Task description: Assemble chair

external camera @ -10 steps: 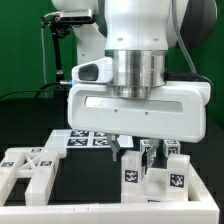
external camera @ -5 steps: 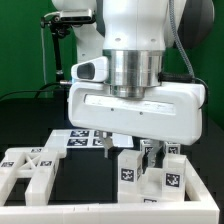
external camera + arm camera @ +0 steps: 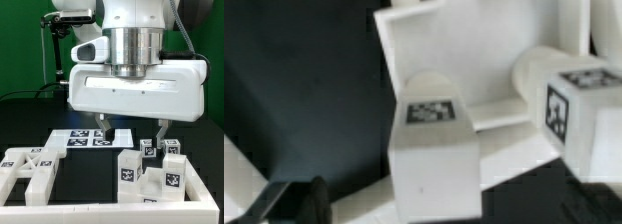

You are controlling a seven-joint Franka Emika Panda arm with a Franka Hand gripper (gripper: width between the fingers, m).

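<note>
The exterior view sits low, close to bench (image 3: 30,125) height, and faces the arm head-on from nearby. In it the end effector (image 3: 130,128) fills the upper and middle of the frame, the chair pieces (image 3: 150,168) take the lower right, and the marker board (image 3: 85,138) lies at lower centre. The wrist view looks steeply down from very near onto tagged white pieces, one post (image 3: 434,140) filling much of it. Both views share the chair pieces below the end effector.

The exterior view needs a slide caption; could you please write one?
Open gripper hovers above a cluster of white tagged chair pieces, near the marker board.
</note>
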